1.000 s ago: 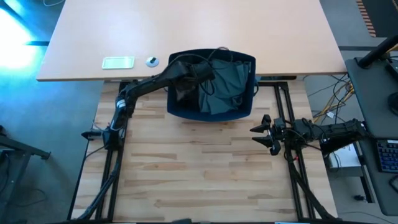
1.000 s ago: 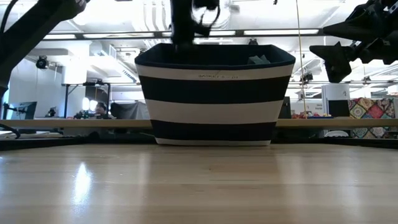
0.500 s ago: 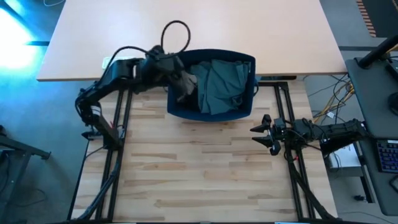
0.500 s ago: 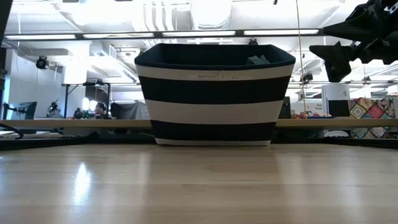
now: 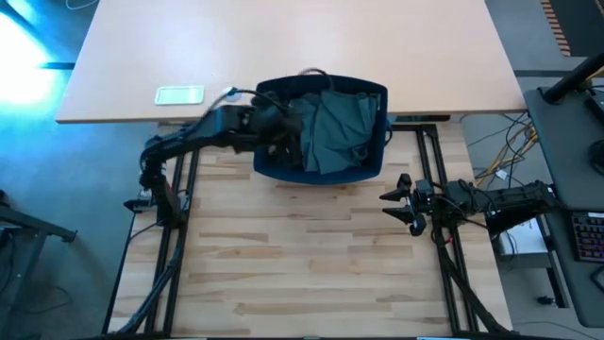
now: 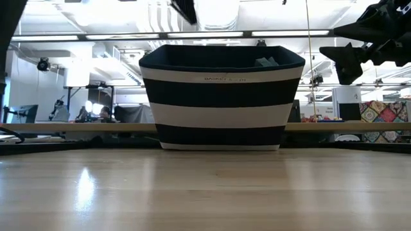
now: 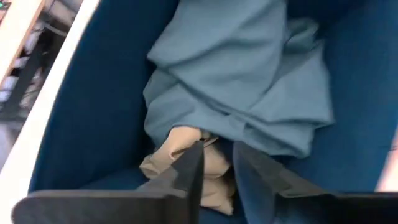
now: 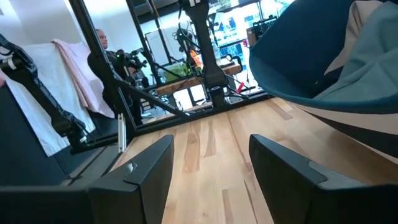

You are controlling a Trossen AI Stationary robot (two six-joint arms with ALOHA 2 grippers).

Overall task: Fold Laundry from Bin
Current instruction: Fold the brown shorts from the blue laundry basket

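One camera looks straight down on the whole table (image 5: 311,274) from well above, and another sits at tabletop height looking level across the wood at the striped bin (image 6: 221,96). The left wrist camera peers closely down into that bin, while the right wrist camera looks across the table at its side; all four views share the bin.

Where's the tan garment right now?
The tan garment lies low inside the bin, at its left side in the high view, tucked under the teal-green garment, with the left hand right above it.
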